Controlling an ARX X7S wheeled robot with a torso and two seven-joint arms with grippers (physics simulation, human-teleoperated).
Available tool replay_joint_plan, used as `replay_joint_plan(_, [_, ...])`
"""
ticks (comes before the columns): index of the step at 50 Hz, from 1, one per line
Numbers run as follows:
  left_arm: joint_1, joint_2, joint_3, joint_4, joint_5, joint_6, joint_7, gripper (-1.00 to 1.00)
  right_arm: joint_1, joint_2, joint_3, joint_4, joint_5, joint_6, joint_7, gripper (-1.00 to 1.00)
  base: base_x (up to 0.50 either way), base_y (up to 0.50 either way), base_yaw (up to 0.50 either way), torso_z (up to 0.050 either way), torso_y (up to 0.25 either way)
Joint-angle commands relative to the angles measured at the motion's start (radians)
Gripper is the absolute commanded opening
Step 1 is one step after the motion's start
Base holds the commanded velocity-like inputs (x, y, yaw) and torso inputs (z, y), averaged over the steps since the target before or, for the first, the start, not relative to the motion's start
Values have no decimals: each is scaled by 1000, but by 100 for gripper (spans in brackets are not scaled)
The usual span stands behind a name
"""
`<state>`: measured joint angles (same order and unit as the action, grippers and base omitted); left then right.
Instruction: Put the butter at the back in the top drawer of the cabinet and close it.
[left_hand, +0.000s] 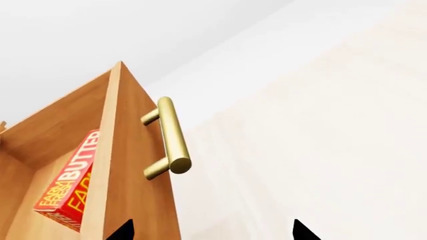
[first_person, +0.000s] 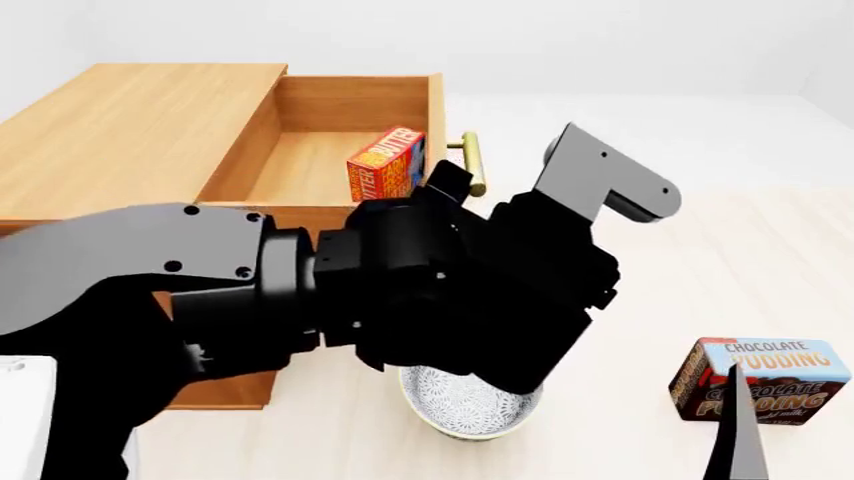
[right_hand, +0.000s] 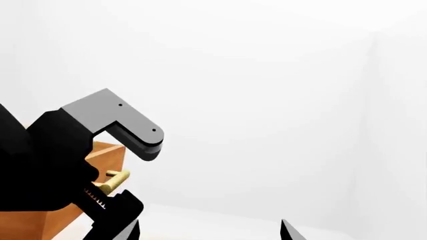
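Bright, even, diffuse light in all three views; no visible lamp or single source. Renders sharp edge to edge, no blur, no noise, no edge distortion. White walls and pale floor nearly washed out, especially right wrist view. Soft faint shadows only: inside top drawer (first_person: 334, 150) at 12 o'clock in head view. Black arm (first_person: 441, 290) at centre loses surface detail. Mild sheen on brass handle (left_hand: 170, 137).

Orange-red butter (first_person: 386, 163) carton upright inside open top drawer (first_person: 327, 110) of cabinet (first_person: 127, 125).

Left gripper (left_hand: 210, 231) and right gripper (right_hand: 210, 231) spread, unladen
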<state>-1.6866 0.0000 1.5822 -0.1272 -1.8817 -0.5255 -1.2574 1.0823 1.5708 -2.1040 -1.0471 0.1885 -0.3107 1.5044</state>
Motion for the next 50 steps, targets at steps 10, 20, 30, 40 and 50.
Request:
replay_joint_plan(10, [53, 0, 0, -62, 25, -59, 16, 100, -5, 0, -2, 0, -9, -1, 7, 100, 0, 0, 0, 0, 0])
replay_joint_plan(20, [62, 0, 1, -92, 13, -97, -9, 100, -6, 0, -1, 0, -10, 0, 8, 100, 3, 0, 0, 0, 0])
replay_joint_plan(30, [76, 0, 2, -119, -2, -145, -35, 100, -10, 0, -3, 0, -17, 0, 11, 100, 1, 0, 0, 0, 0])
replay_joint_plan(40, [72, 0, 3, -139, -18, -199, -100, 100, -10, 0, -2, 0, -18, 1, 12, 100, 0, 0, 0, 0, 0])
replay_joint_plan(50, [45, 0, 4, -149, -47, -241, -171, 100, -11, 0, -1, 0, -20, 0, 10, 100, 0, 0, 0, 0, 0])
